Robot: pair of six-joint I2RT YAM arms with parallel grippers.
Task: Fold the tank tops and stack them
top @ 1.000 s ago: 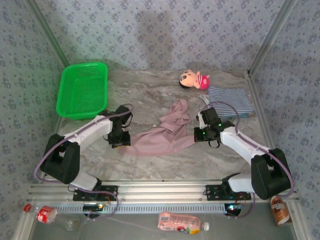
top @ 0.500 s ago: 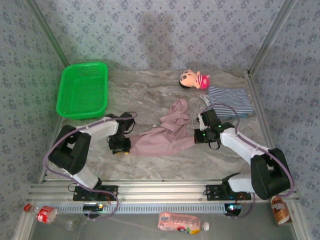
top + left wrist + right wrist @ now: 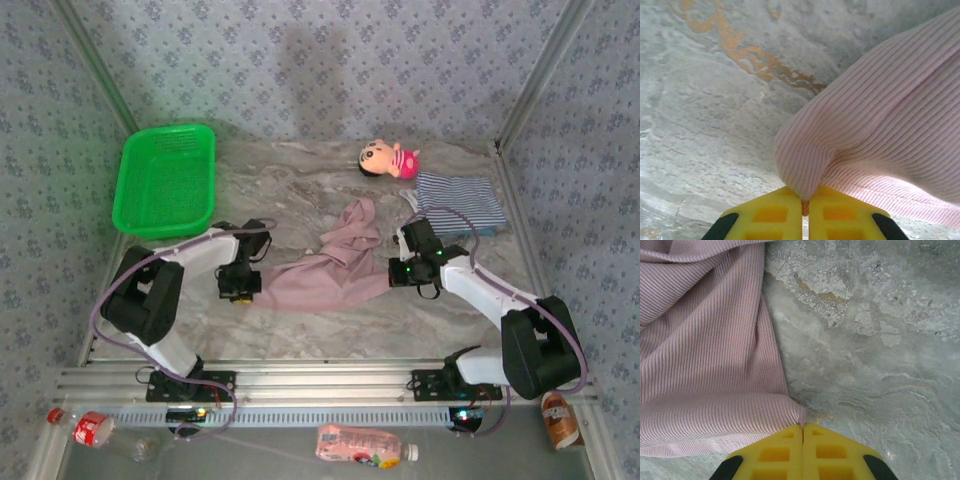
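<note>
Now that its near left corner is pinched, the mauve-pink ribbed cloth tank top point(image 3: 325, 270) is held at both ends of the edge nearest the arms. It lies rumpled in the middle of the grey marble-patterned table point(image 3: 300, 180), with its straps bunched toward the far side.

A second ago the left gripper point(image 3: 805, 202) stood about half open just beside that corner. Its yellow pads have since closed, and the left wrist view shows a fold of ribbed cloth nipped between their tips. The right gripper point(image 3: 803, 427) has not changed: its yellow pads are pressed together on the near right corner, where the cloth edge runs in between them. With both corners gripped, the top looks ready to be lifted or pulled flat for folding, a step not yet begun.

Seen from above, the left arm has drawn its elbow inward and reaches right, wrist tipped down at the cloth's left end. The right arm stretches left from its base, wrist low at the cloth's right end.

A folded navy-and-white striped tank top point(image 3: 458, 203) lies behind the right gripper. A thin strip of blue cloth point(image 3: 487, 231) shows at its near edge, perhaps another top beneath. A small pink plush doll point(image 3: 388, 158) lies just beyond. A green plastic basket point(image 3: 165, 180) sits at the far left.
</note>
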